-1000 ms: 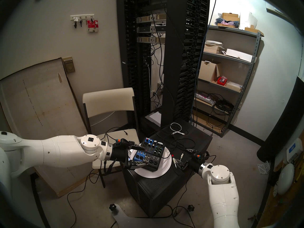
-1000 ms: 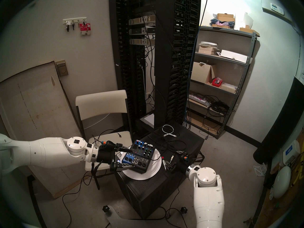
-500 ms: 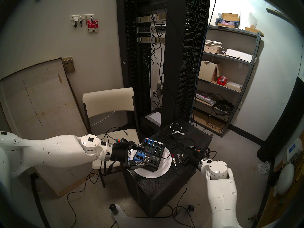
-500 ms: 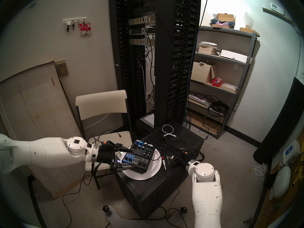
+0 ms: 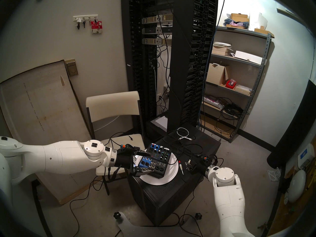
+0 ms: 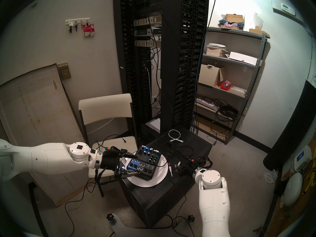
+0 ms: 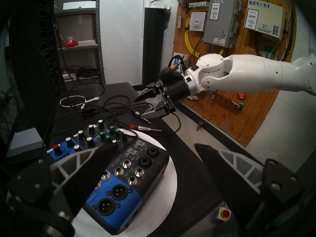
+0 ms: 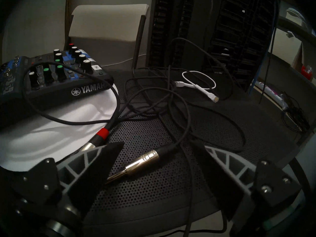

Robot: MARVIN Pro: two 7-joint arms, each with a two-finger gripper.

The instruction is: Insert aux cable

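Between spread right fingers (image 8: pixel 102 163), aux cable plug (image 8: pixel 142 163) lying flat, tip toward wrist

A black-and-blue audio mixer (image 7: pixel 119 176) with black knobs capped white, green and red sits on a round white plate (image 7: pixel 171 185) atop a black perforated metal surface (image 8: pixel 153 188). White "YAMAHA" lettering marks the mixer's dark side. A silver jack plug with a red band (image 8: pixel 98 139) trails a black lead; a second silver-bodied plug on thin black cable (image 8: pixel 142 161) lies beside it. A looped white cable (image 8: pixel 196 81) lies on the dark mesh. Each black hand (image 7: pixel 145 106) has grey ribbing, on white arms.
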